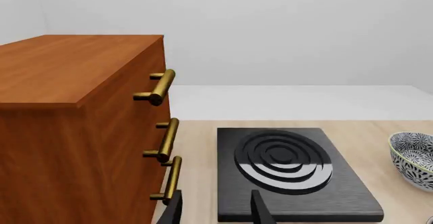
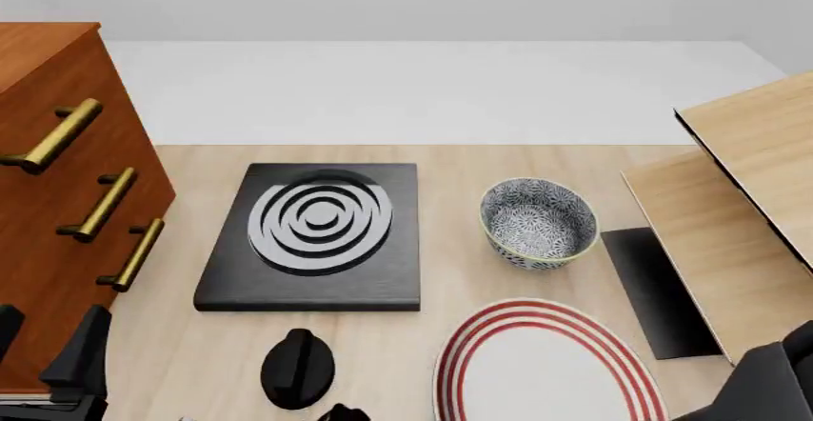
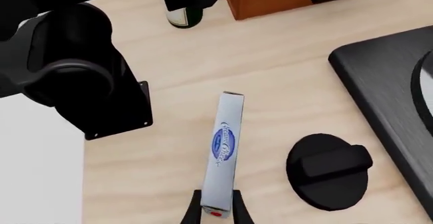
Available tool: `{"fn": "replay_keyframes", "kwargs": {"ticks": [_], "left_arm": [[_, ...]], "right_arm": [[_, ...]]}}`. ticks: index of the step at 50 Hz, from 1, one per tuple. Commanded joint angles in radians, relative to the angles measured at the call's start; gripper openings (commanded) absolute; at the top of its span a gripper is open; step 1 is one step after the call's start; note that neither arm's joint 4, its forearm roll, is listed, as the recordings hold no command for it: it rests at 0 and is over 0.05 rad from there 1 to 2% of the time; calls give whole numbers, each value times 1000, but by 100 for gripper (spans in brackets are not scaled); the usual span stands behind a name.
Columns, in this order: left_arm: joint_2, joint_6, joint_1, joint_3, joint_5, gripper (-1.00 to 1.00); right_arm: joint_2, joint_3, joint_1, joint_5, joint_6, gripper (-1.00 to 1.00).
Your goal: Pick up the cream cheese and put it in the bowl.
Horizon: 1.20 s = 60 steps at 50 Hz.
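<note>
The cream cheese, a narrow white-grey carton with a blue oval logo, lies lengthwise on the wooden table in the right wrist view. My right gripper holds its near end, one finger tight against each side. The carton is almost wholly out of the front view, below its lower edge, where a little of this gripper shows. The bowl, grey-blue patterned with a pale rim, stands empty right of the stove; its edge also shows in the left wrist view. My left gripper is open and empty, in front of the stove by the cabinet.
A black stove plate lies mid-table with its black knob in front of it, close beside the carton. A wooden cabinet with brass handles stands left. A red-ringed white plate lies near front. Wooden shelves stand right. The left arm's base is near the carton.
</note>
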Motion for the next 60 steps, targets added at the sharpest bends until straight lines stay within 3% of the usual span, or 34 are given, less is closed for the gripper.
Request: {"fn": "replay_keyframes", "kwargs": {"ticks": [1,15,39,53,60], "left_arm": [[0,0,0,0,0,100],[0,0,0,0,0,100],[0,0,0,0,0,100],[0,0,0,0,0,100],[0,0,0,0,0,100]], "right_arm": [[-81,26,-8,27,-32,-100],[-212,50,12,115,-55,-100],[-473,203,-76,216,-70,-100],[-769,263,-204,411,-135,-100],[-933,266,-289,560,-160,-100]]}}
